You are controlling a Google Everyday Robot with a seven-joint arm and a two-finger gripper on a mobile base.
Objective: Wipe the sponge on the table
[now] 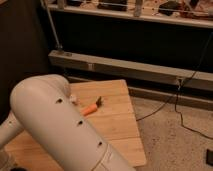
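The light wooden table (121, 129) fills the lower middle of the camera view. The sponge is hidden or out of view. An orange carrot-shaped toy (89, 109) with a dark leafy end lies near the table's middle. A big white link of my arm (55, 125) covers the table's left half in the foreground. My gripper is not in view; no fingers show anywhere in the frame.
A small pale object (74, 99) peeks out just beside the arm link, left of the carrot. A grey metal rail (130, 67) and a dark shelf run behind the table. Black cables (180, 107) trail over the speckled floor at right.
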